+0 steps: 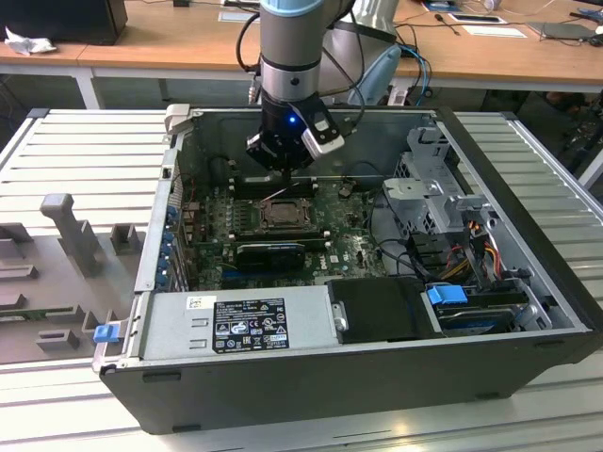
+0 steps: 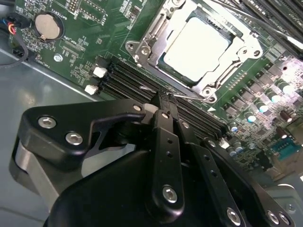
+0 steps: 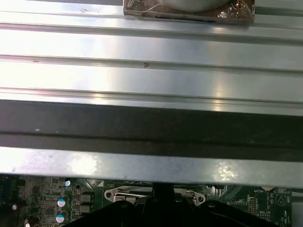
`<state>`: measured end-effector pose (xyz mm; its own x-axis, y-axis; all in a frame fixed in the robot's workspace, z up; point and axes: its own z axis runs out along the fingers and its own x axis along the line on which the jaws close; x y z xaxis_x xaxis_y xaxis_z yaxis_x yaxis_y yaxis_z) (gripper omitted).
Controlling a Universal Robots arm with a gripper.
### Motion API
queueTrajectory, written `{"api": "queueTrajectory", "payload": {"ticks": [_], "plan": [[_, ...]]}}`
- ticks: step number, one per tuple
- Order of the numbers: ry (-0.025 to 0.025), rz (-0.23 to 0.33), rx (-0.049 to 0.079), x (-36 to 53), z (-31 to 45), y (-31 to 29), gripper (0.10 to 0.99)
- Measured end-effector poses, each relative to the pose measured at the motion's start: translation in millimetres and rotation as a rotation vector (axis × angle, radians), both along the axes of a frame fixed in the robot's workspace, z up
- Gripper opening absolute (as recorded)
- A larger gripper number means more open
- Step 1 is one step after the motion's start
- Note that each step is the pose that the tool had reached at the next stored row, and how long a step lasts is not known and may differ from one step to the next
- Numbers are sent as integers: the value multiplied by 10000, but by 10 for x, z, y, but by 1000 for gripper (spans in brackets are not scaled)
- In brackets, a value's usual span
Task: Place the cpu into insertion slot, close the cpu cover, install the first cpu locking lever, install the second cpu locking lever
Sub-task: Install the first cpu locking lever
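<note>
The pale silver cpu lies flat in the insertion slot on the green board. The cpu cover, a silver frame with a square window, is down around it. A thin wire locking lever runs along the socket's near side. In the exterior view it stands raised at an angle. My gripper is shut, its black fingertips together right at this lever wire; whether they pinch it I cannot tell. In the exterior view the gripper hangs just behind the socket, inside the open computer case.
Black memory slots lie between gripper and socket. A coin battery sits further off on the board. A flat black cover, the grey power supply and a drive cage crowd the case. The case's metal wall is close by.
</note>
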<state>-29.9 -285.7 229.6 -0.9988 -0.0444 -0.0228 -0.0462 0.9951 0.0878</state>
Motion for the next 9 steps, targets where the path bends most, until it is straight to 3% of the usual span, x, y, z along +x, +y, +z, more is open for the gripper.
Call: {"api": "queueTrajectory", "payload": {"ticks": [9], "plan": [[-1,120,2,49,-76,17,106]]}}
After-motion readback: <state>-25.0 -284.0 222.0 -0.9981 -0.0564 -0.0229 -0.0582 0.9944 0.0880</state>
